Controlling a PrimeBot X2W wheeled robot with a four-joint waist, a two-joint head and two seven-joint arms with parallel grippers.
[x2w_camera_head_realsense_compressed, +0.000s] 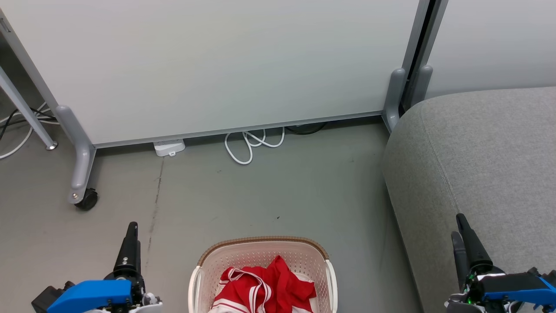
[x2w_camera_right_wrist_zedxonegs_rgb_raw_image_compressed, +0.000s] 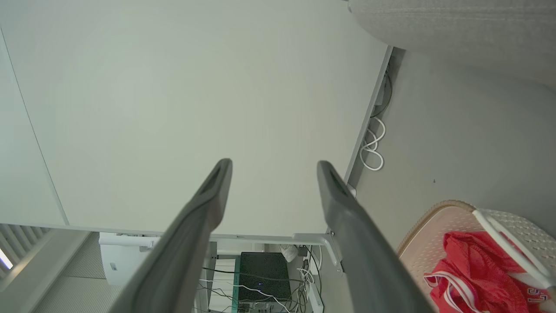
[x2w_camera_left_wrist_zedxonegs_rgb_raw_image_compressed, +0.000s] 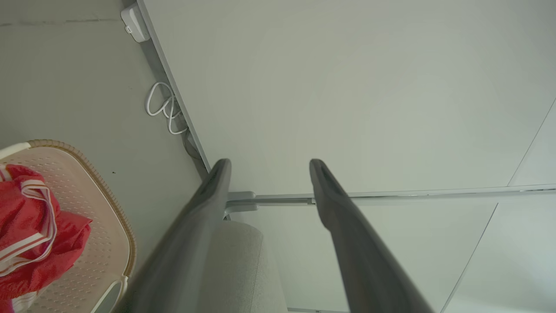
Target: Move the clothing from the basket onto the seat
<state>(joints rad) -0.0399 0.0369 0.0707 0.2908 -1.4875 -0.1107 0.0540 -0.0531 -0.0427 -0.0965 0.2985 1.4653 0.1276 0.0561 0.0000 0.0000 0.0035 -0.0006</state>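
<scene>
laundry scene, robot's-eye view: red clothing (x2w_camera_head_realsense_compressed: 265, 287) w/ white stripes is lying bunched inside the basket (x2w_camera_head_realsense_compressed: 260, 241), a cream perforated tub w/ a brown woven-look rim, which is sitting on the grey floor (x2w_camera_head_realsense_compressed: 269, 191) at bottom centre of the head view. one garment or two: cannot tell from the heap. the seat (x2w_camera_head_realsense_compressed: 486, 165), a light-grey upholstered cushion w/ a rounded edge and a seam line, is standing to the robot's right, near the basket but apart from it, w/ a strip of floor btwn them. the left gripper (x2w_camera_left_wrist_zedxonegs_rgb_raw_image_compressed: 267, 163) is hovering above the floor to the left of the basket, its two dark fingers spread wide and gripping nothing, pointing twd the white partition panel (x2w_camera_head_realsense_compressed: 217, 65) at the back. the right gripper (x2w_camera_right_wrist_zedxonegs_rgb_raw_image_compressed: 273, 163) is hanging in front of the seat's near part in the head view, fingers likewise parted and empty. neither gripper is touching the clothing or the basket. behind the basket, a white cable (x2w_camera_head_realsense_compressed: 252, 145) is looping across the floor from under the panel's lower edge, w/ a small white box (x2w_camera_head_realsense_compressed: 169, 148) lying further left along that edge. the panel's grey leg (x2w_camera_head_realsense_compressed: 80, 152) is ending in a black caster (x2w_camera_head_realsense_compressed: 89, 201) at left. in the right wrist view, a black box (x2w_camera_right_wrist_zedxonegs_rgb_raw_image_compressed: 263, 276) w/ tangled cables is showing beyond the panel's end.
</scene>
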